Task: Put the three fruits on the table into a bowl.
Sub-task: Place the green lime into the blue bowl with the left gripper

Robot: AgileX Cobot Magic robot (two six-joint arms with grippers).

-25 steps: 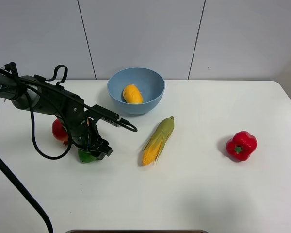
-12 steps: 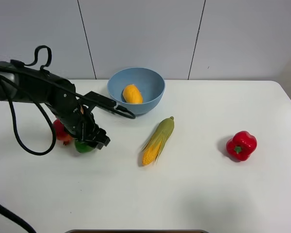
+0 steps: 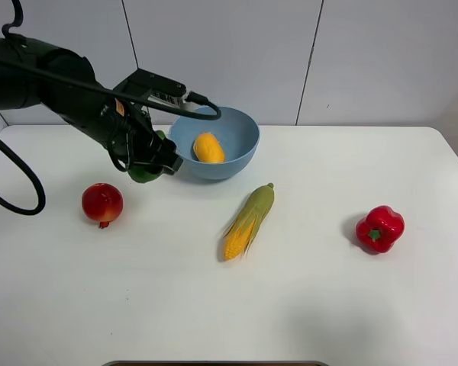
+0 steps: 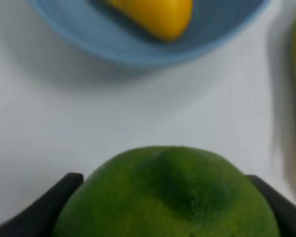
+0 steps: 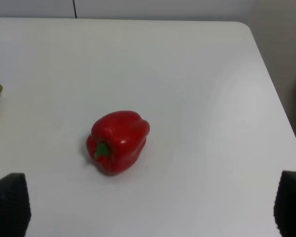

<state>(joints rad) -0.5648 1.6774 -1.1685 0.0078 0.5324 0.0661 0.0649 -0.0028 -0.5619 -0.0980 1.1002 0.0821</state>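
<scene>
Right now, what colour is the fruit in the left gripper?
Green, with a darker patch; the fruit shows best in the left wrist view.

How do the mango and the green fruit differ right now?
The mango lies inside the bowl; the green fruit is held in the left pincer, short of the bowl. The mango is yellow-orange and oval; the green fruit is dark green and rounder. Both are off the tabletop.
</scene>
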